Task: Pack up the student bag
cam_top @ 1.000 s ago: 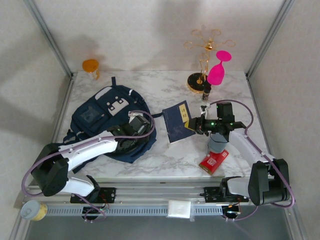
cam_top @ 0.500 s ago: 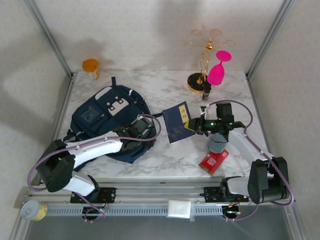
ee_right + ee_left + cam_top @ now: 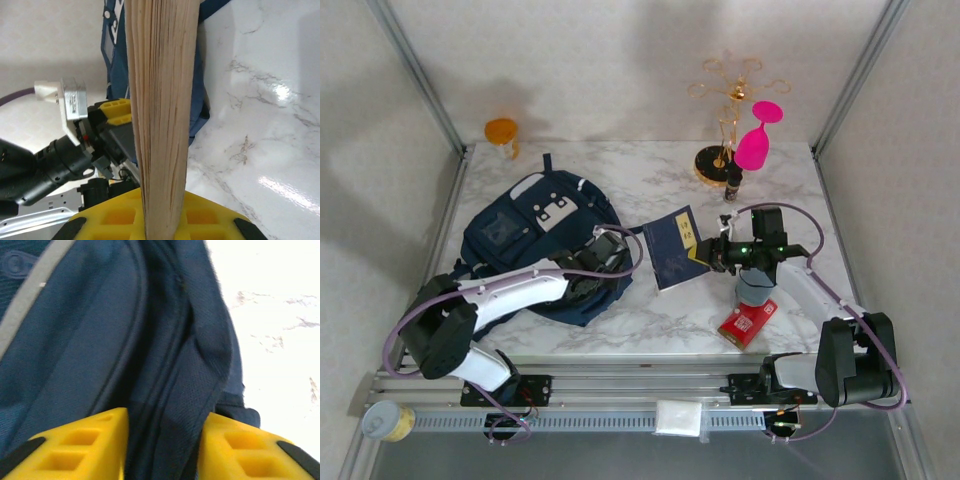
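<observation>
Left wrist: left gripper (image 3: 162, 452) is closing on a fold of the student bag (image 3: 90, 340) by its zipper. If that slips, I reckon the opening flops shut. Right wrist: right gripper (image 3: 160, 212) clamps a thick book (image 3: 160, 75) on edge, which could twist loose or snag the rim. Top external: bag lies left-centre on the marble table (image 3: 650, 320). Versus a second ago, the left arm's stretched further right and the book's barely moved.

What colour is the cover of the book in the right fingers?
The book is navy blue with a yellow label, best in top external view.
</observation>
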Controlling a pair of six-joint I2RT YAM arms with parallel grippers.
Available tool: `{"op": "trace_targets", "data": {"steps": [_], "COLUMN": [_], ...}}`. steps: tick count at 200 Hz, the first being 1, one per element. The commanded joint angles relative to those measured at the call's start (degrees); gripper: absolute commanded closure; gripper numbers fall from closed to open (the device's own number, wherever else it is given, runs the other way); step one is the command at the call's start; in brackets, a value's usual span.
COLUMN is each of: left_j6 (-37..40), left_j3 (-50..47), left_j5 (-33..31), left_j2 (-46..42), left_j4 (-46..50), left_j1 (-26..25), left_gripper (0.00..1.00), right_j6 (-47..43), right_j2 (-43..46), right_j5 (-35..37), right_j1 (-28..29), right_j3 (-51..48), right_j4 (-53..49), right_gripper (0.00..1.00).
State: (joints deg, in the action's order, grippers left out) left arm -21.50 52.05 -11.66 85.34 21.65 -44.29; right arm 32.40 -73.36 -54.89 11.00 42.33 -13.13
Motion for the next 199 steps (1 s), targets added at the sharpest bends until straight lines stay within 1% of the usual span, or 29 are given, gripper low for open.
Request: {"op": "trace_targets", "data": {"steps": [1, 8, 32, 45, 53, 72, 82, 104, 140, 158, 174, 199], "left_j6": [0.8, 1.1, 1.9, 2.6, 3.0, 3.7, 3.7, 4.6, 7.8, 9.3, 10.9, 12.1], "left_j3": [2.1, 2.4, 3.5, 4.1, 4.6, 6.3, 7.7, 11.9, 19.1, 22.3, 24.2, 26.7], "left_j5": [-3.3, -3.4, -4.7, -5.5, -6.3, -7.8, -9.6, -13.5, -17.4, -18.9, -18.6, -19.3], "left_j2": [0.1, -0.2, -1.2, -2.1, -2.8, -4.5, -5.2, -6.8, -8.8, -9.6, -10.4, -10.3], "left_j4": [1.1, 1.2, 2.0, 2.7, 3.3, 5.1, 6.6, 9.5, 12.8, 13.7, 13.6, 13.7], "left_j1": [0.9, 0.9, 1.5, 1.7, 1.8, 2.4, 2.8, 3.2, 3.4, 3.5, 3.5, 3.6], "left_gripper": [0.71, 0.74, 0.90, 0.95, 1.00, 1.00, 1.00, 1.00, 1.00, 1.00, 1.00, 1.00], "right_j6": [2.1, 2.9, 4.9, 6.3, 7.5, 9.0, 9.2, 10.6, 13.2, 16.6, 18.5, 19.5], "right_j2": [0.2, 0.5, 0.9, 0.9, 0.8, 0.5, 0.5, -0.3, -3.6, -6.5, -10.3, -19.2], "right_j5": [-6.2, -6.3, -7.0, -7.8, -8.8, -9.2, -8.9, -7.6, -3.6, -2.2, -0.3, 3.3], "right_j1": [-0.3, -0.2, -0.3, -0.3, -0.3, -0.1, 0.3, 3.0, 10.1, 13.8, 18.0, 24.1], "right_j3": [-1.2, -1.4, -2.0, -2.5, -2.9, -2.9, -2.6, -2.0, 0.3, 1.5, 3.9, 11.7], "right_j4": [4.5, 4.9, 5.7, 6.9, 8.2, 9.4, 9.3, 10.4, 13.3, 17.7, 21.1, 23.5], "right_gripper": [1.00, 1.00, 1.00, 1.00, 1.00, 1.00, 1.00, 1.00, 1.00, 1.00, 1.00, 1.00]}}
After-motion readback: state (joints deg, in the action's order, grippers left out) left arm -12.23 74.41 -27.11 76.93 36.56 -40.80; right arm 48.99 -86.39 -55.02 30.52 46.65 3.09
